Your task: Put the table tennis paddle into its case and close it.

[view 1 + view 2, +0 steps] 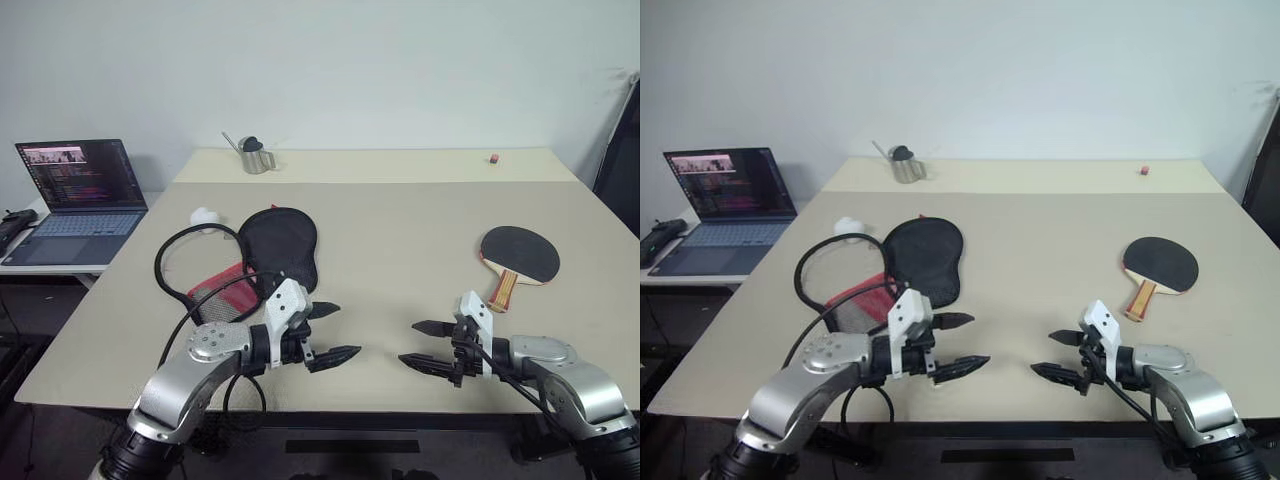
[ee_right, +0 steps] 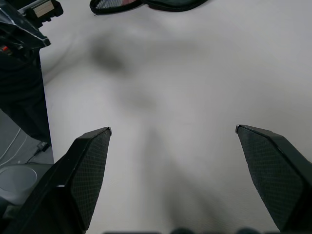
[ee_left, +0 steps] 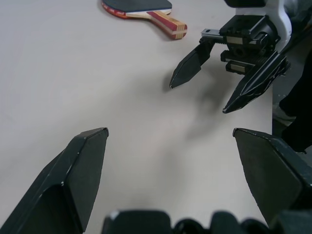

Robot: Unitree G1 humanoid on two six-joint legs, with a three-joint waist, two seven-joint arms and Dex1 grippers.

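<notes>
Both grippers, L [image 1: 332, 332] and R [image 1: 425, 346]: fingers wide open, empty. Paddle [image 1: 519, 254] flat on counter [image 1: 400, 230]; prob. light, stiff. Grab by handle; case [image 1: 272, 250] soft, floppy.

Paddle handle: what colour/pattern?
The table tennis paddle has a light wooden handle with red-brown stripes along it; the left wrist view shows it best.

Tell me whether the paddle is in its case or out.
Out. The table tennis paddle lies bare on the table, on the robot's right, well apart from the case on the left.
</notes>
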